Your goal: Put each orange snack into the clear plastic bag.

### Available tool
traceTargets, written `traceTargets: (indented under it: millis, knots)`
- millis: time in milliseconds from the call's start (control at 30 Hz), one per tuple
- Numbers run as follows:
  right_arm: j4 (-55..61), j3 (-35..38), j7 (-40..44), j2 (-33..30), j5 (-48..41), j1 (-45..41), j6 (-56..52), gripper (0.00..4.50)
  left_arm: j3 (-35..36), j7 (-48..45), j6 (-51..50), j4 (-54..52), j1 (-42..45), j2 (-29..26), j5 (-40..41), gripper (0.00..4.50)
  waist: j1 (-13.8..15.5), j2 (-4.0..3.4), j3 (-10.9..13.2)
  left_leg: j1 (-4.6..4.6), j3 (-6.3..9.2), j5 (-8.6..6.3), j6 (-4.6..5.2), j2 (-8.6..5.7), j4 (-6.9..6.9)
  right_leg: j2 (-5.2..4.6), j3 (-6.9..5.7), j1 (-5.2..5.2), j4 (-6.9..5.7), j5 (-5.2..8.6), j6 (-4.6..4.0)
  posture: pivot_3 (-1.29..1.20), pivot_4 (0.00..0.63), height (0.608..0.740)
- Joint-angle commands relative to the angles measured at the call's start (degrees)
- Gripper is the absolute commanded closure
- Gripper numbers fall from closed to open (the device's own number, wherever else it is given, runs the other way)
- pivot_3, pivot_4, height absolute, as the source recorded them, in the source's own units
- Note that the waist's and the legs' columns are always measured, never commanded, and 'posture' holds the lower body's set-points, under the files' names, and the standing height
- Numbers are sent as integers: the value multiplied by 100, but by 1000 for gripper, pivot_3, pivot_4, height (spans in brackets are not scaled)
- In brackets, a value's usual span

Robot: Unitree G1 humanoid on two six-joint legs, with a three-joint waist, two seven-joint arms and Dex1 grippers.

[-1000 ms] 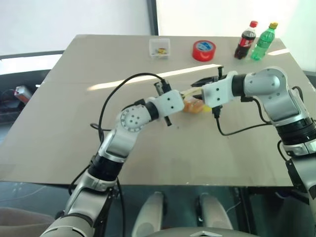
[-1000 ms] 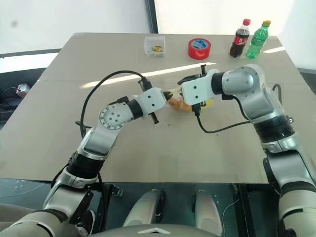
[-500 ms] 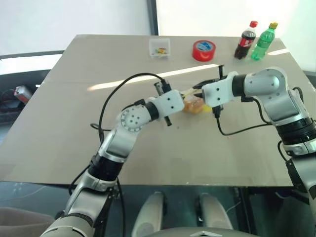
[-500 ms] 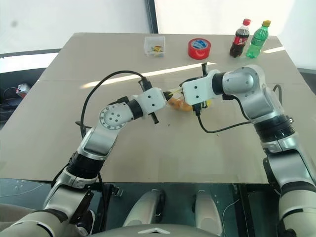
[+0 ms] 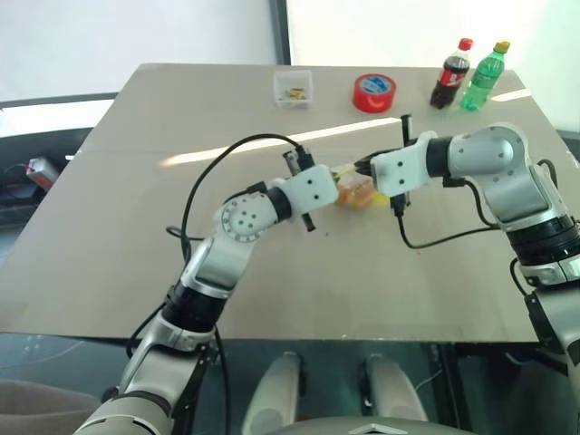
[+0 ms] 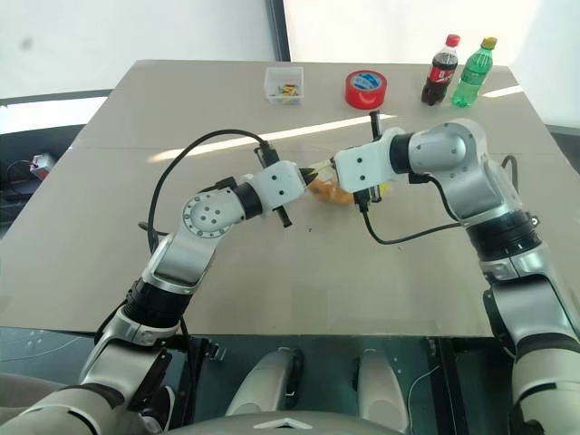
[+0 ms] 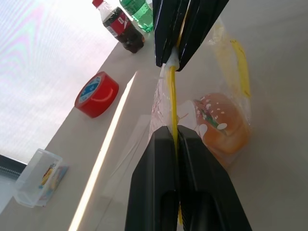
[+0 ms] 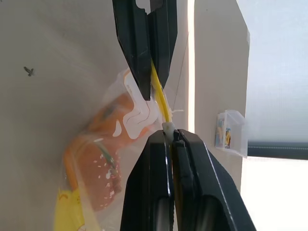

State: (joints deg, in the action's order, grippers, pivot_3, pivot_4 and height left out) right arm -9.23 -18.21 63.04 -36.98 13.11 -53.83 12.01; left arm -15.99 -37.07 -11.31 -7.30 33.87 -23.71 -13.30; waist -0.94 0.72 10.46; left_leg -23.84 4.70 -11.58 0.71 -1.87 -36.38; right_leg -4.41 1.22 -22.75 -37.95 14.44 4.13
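Pincers [image 7: 174, 137] [image 8: 171, 139] level, clamping bag [image 7: 226, 96] seal

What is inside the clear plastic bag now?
Inside the clear plastic bag lies an orange snack with a dark stripe and white dots. Behind it a second orange shape seems to lie, but the first snack and the folded plastic cover most of it.

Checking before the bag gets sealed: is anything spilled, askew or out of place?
Nothing stands out. The orange snack sits inside the clear plastic bag; left gripper and right gripper pinch its yellow seal strip.
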Motion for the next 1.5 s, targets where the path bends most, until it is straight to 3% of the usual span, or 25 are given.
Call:
traceTargets:
  millis: [33,233,767,1267,1500]
  knots:
    - [65,256,-104,-236,12,-132,-17,4449,91,145,94,-48,-11,-222,-237,4500,-1,0,0,0,0,0,0,0,0,0,0,0,0,0,0,0,150,740]
    - [27,411,-354,-570,321,0,-445,4449,182,380,79,239,105,-431,-490,4500,10,0,0,0,1,0,0,0,0,0,0,0,0,0,0,0,150,740]
    - [104,424,-744,-1509,668,378,-1406,4449,35,303,97,280,251,-357,-409,4500,4,0,0,-2,-25,0,1,0,0,-1,1,0,1,0,0,0,150,740]
    - [21,383,-860,-1588,685,392,-1504,4449,48,297,111,308,271,-362,-395,4500,5,0,0,-2,-27,0,1,0,0,-2,1,0,1,0,0,0,150,740]
    - [-392,751,-2206,-968,640,-222,-952,4449,1000,1233,121,1182,1341,50,95,4500,-2,3,9,-4,-24,0,0,0,-3,0,0,-6,-5,0,1,0,150,740]
